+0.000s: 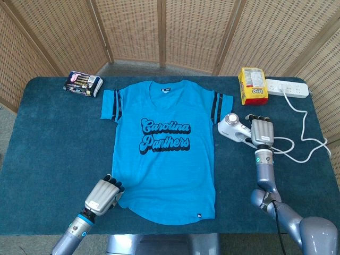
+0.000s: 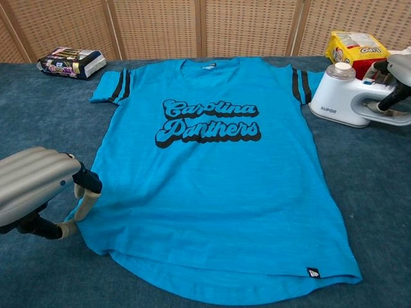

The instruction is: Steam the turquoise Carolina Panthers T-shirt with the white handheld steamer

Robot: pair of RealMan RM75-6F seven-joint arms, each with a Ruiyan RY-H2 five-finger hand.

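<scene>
T-shirt: the turquoise T-shirt is laid flat, front up, on the table, collar toward the screen; "Carolina Panthers" is printed in black script across the chest, and black stripes are seen on both sleeves.
Steamer: the white handheld steamer is seen on the table just beside the shirt's right-hand sleeve, its round head toward the shirt; "SUPOR" is read on its body in the chest view.
Right hand: the right hand is placed over the steamer's handle, with fingers laid along and around it; whether the handle is firmly gripped cannot be told.
Left hand: the left hand is held at the shirt's lower left hem, fingers curled down; the fabric edge is touched by the fingertips, but it cannot be told whether cloth is pinched.
Cord: a white cord is looped on the table from the steamer to a power strip at the far right.
Other things: a yellow packet is seen beside the power strip, and a dark wrapped pack near the far left corner.
Backdrop: a wicker screen is set behind the table.
</scene>
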